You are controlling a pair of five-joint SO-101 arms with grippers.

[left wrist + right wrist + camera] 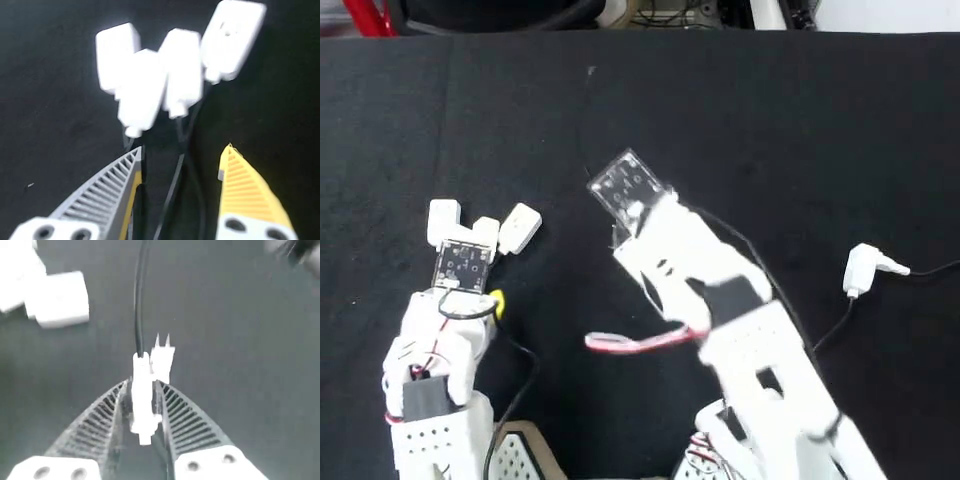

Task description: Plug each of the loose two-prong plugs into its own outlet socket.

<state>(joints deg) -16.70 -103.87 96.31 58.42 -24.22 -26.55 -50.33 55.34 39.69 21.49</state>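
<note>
Left gripper [183, 149]: fingers spread apart, nothing gripped. It sits at the near left of the table [770, 120], just short of the white blocks. Two dark leads [175, 190] run between the fingers.
White blocks [165, 75]: four, bunched together on the left, just beyond the left gripper. The two middle ones carry the dark leads. The picture is soft, so which are sockets and which are plugs cannot be told for certain.
Right gripper [143, 386]: closed tight on a two-prong plug [150, 367], prongs pointing away from the arm. In the high view this arm's wrist lies near the table's middle, right of the white blocks.
Black cable [140, 300]: runs from the held plug away across the cloth.
Second plug [863, 266]: already in a socket at the right of the table, well apart from both grippers, its cable running off to the right.
</note>
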